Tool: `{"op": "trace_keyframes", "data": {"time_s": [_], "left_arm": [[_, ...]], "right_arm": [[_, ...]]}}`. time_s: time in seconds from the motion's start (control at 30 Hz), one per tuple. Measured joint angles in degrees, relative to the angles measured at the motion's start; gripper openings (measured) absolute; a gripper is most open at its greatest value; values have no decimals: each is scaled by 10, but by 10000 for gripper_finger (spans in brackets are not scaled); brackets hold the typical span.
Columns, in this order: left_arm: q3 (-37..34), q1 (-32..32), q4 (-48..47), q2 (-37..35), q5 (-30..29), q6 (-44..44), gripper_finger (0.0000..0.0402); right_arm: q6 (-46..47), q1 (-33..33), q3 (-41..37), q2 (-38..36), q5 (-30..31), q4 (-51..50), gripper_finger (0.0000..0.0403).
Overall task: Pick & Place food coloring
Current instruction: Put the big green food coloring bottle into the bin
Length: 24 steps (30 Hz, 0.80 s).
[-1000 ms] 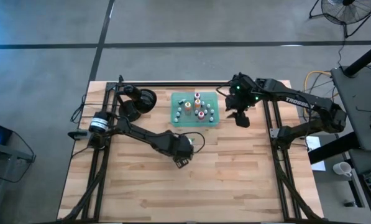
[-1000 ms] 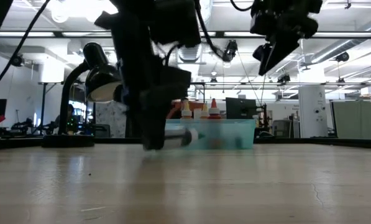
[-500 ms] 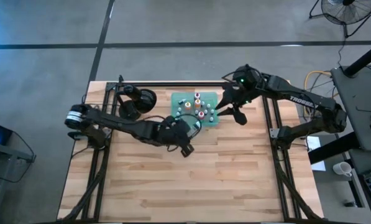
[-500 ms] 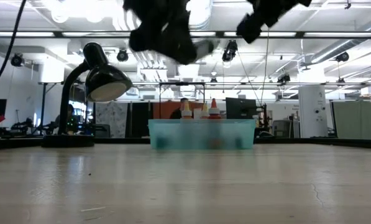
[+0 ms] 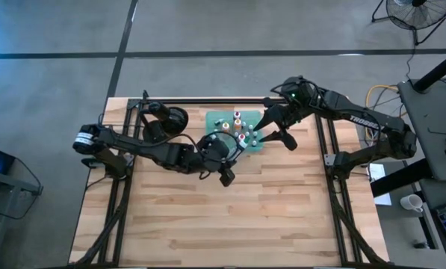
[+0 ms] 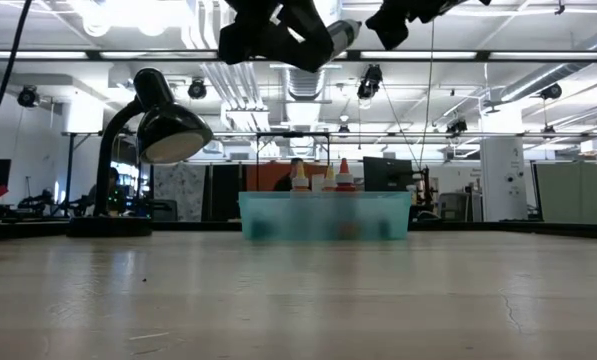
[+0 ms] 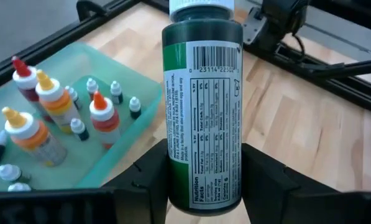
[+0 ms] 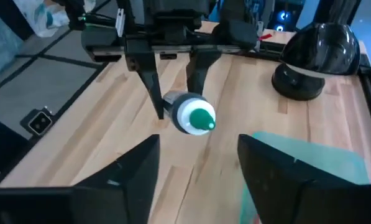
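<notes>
My left tool (image 7: pixel 204 180) pinches the green bottle (image 7: pixel 202 112), raised beside the tray (image 7: pixel 120 134) for placing among the others; my right tool (image 8: pixel 197 165) waits spread, facing it.

green bottle (image 7: pixel 203 112) | clamped in left tool (image 7: pixel 204 180) | airborne beside tray

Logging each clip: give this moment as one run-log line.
left hand: shut on green bottle, raised | right hand: open, facing it | tray: holds other bottles
</notes>
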Motion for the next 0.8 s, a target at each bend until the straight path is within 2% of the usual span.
{"op": "trace_keyframes", "data": {"time_s": [0.17, 0.33, 0.8], "left_arm": [[0, 2, 37, 0, 0, 41, 138], [0, 8, 46, 3, 1, 69, 138], [0, 26, 74, 29, 17, 110, 138]], "right_arm": [[-48, 10, -1, 6, 3, 2, 241], [-71, 19, -1, 15, 20, 7, 261], [-96, 29, -1, 50, 23, 10, 251]]}}
